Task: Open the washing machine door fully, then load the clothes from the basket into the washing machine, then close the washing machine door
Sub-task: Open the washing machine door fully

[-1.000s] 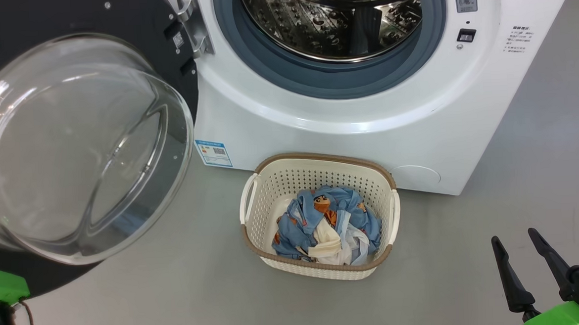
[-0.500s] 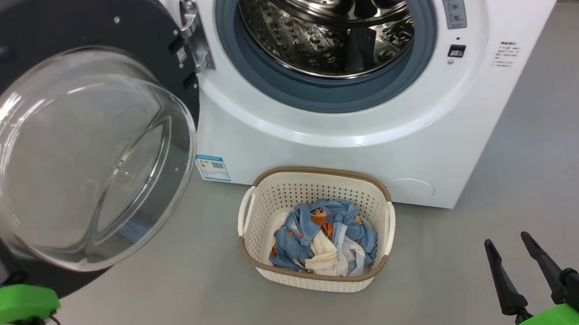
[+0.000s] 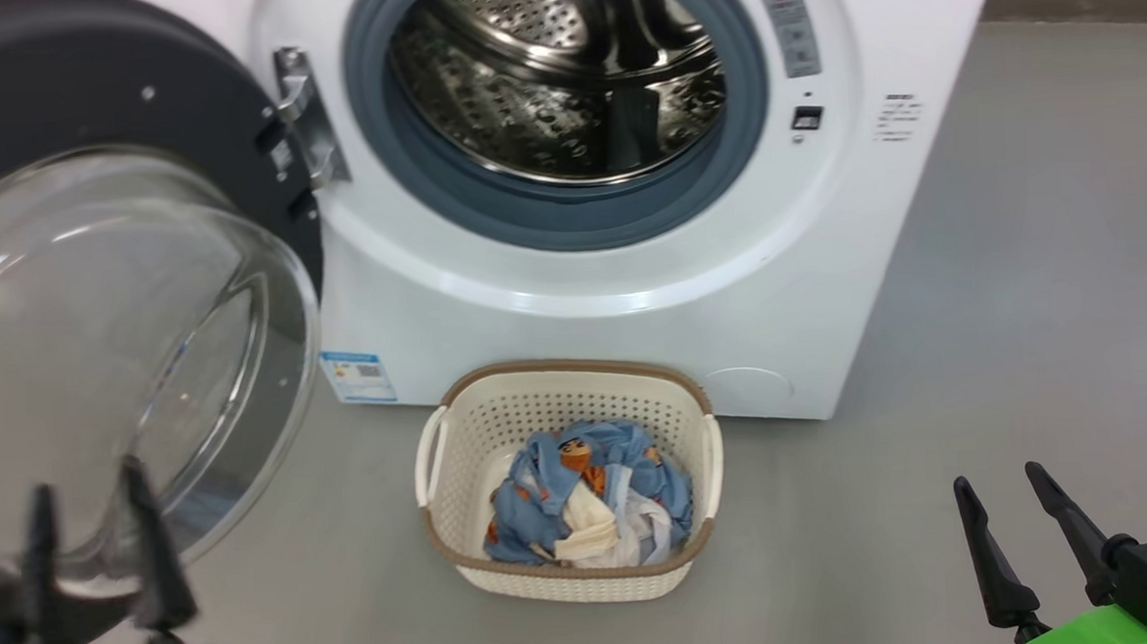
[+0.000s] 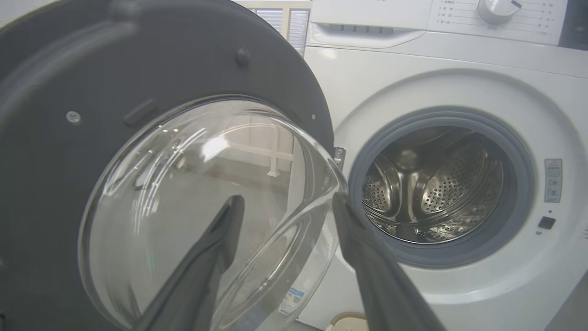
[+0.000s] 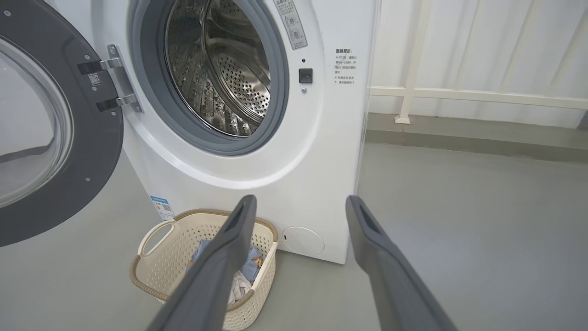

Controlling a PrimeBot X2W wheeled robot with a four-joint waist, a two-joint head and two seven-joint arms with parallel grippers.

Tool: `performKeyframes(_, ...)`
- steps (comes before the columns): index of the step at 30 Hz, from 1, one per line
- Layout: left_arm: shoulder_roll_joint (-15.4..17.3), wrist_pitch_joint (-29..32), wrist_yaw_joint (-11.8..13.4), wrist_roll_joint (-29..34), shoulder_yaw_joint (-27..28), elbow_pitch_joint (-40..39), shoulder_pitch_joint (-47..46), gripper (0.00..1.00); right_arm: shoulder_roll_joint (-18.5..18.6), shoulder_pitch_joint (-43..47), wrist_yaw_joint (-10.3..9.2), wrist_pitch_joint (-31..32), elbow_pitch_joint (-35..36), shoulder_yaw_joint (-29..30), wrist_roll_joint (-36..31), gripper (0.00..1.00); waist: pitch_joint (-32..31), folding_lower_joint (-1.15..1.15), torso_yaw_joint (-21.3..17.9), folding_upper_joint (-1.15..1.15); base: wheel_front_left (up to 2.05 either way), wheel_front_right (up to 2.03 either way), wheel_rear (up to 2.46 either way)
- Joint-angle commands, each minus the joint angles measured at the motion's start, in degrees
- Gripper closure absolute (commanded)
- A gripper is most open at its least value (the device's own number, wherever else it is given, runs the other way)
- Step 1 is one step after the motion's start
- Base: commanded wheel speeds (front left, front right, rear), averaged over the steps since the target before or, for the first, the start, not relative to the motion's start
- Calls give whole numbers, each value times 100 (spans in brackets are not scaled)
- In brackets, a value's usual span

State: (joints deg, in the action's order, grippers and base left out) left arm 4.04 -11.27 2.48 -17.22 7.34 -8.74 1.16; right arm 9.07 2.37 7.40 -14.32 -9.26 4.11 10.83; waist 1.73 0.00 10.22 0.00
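I am holding my left gripper [image 3: 88, 485] with jaws wide and gripping nothing, its fingers [image 3: 157, 560] standing just before the glass bowl of the washing machine door [image 3: 82, 122]. My right gripper [image 3: 996, 477] is also spreading wide and empty over the bare grey floor [image 3: 1023, 289], where free room is lying to my right. The door is hanging open to my left on its metal hinge [image 3: 303, 115], the bowl bulging toward me. The washing machine [image 3: 612, 300] is facing me with its drum [image 3: 561, 77] mouth uncovered. The basket [image 3: 566, 367] is sitting on the floor just before the machine, handles at left and right, with the clothes [image 3: 583, 503] piled inside. A blue label [image 3: 358, 375] and small print [image 3: 898, 114] are showing, too small for reading.
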Motion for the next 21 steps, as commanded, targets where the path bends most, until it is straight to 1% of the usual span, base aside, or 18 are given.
performKeyframes(1,86,-16,-99,82,74,-184,-21,0,66,-21,9,-68,145,-162,35,0,-84,0,-217,0,0,0,0)
performKeyframes(4,79,-28,-225,119,-125,-137,195,0,66,-20,9,-68,154,-191,36,0,-127,0,-410,0,0,0,0)
performKeyframes(5,72,-48,-304,132,-245,-81,350,0,55,-22,9,-68,174,-215,36,0,-147,0,-544,0,0,0,0)
performKeyframes(8,78,-104,-376,187,-366,52,577,0,56,-20,9,-68,187,-267,37,0,-150,0,-740,0,0,0,0)
performKeyframes(16,43,-325,-319,242,-268,426,937,0,86,-9,9,-68,234,-427,49,0,-113,0,-1139,0,0,0,0)
performKeyframes(21,13,-366,-391,287,-272,617,1065,0,87,11,9,-68,257,-418,60,0,-98,0,-1230,0,0,0,0)
